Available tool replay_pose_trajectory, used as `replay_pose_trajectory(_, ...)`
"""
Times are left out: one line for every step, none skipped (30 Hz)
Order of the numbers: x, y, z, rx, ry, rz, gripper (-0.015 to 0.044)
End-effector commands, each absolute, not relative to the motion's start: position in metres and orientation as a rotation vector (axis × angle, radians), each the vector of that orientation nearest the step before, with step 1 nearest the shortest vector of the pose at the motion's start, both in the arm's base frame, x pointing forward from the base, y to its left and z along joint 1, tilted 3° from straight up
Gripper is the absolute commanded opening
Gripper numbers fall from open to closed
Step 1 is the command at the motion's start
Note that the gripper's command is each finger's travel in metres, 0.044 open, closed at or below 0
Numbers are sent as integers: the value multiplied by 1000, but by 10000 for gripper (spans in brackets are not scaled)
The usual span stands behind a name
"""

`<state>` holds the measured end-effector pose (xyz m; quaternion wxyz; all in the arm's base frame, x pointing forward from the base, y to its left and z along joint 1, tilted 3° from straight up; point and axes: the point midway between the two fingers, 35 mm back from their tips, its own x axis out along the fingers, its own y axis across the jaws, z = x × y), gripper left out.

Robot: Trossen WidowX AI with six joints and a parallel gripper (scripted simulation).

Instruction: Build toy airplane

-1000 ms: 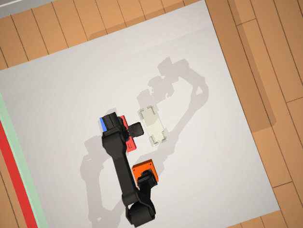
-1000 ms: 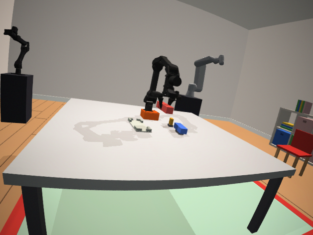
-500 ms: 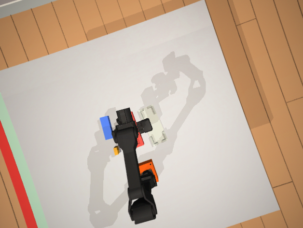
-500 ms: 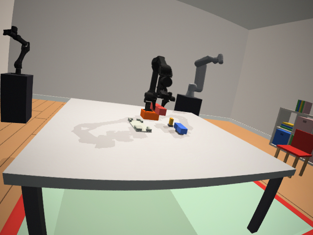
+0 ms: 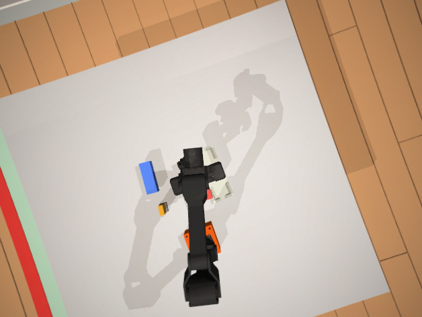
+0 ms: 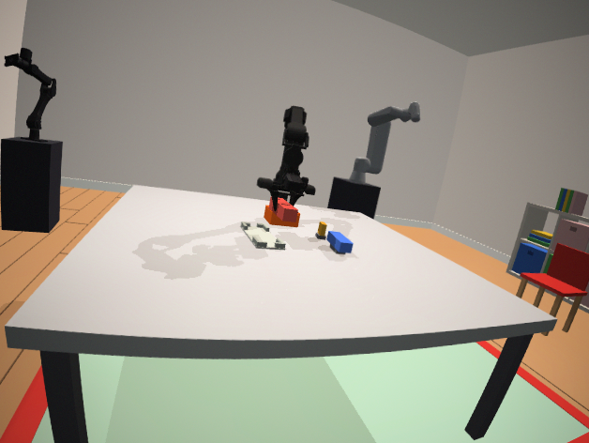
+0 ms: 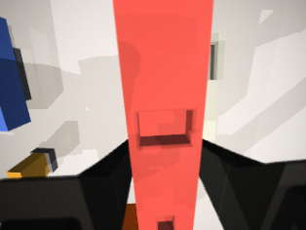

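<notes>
The gripper is shut on the red fuselage, which is held above the table with its two sockets facing the wrist camera. The arm hides most of it in the top view. The pale jig cradle is empty and lies just right of the fuselage in the wrist view. The blue wing lies left of the gripper in the top view. The yellow tail fin, with a dark tab, stands near the wing.
The arm's orange base is on the white table behind the cradle. Two other arms stand on dark pedestals beyond the table in the exterior view.
</notes>
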<state>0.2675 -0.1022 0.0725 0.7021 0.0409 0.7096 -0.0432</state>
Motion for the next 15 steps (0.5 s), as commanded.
replay_pose_trajectory(260, -115, 64, 87, 1590, -95, 0)
replay_pose_trajectory(259, -118, 63, 87, 1590, -96, 0)
replay_pose_trajectory(257, -121, 62, 87, 1590, -97, 0)
replay_pose_trajectory(256, -123, 60, 87, 1591, -97, 0)
replay_pose_trajectory(254, -126, 59, 88, 1591, -98, 0)
replay_pose_trajectory(253, -129, 58, 88, 1591, -99, 0)
replay_pose_trajectory(251, -132, 56, 88, 1591, -99, 0)
replay_pose_trajectory(250, -134, 55, 88, 1591, -100, 0)
replay_pose_trajectory(248, -137, 54, 89, 1592, -101, 0)
replay_pose_trajectory(247, -140, 53, 89, 1592, -101, 0)
replay_pose_trajectory(245, -142, 51, 89, 1592, -102, 0)
replay_pose_trajectory(243, -145, 50, 89, 1592, -103, 0)
replay_pose_trajectory(242, -147, 49, 90, 1593, -103, 0)
replay_pose_trajectory(240, -150, 48, 90, 1593, -104, 0)
replay_pose_trajectory(238, -153, 46, 90, 1593, -105, 0)
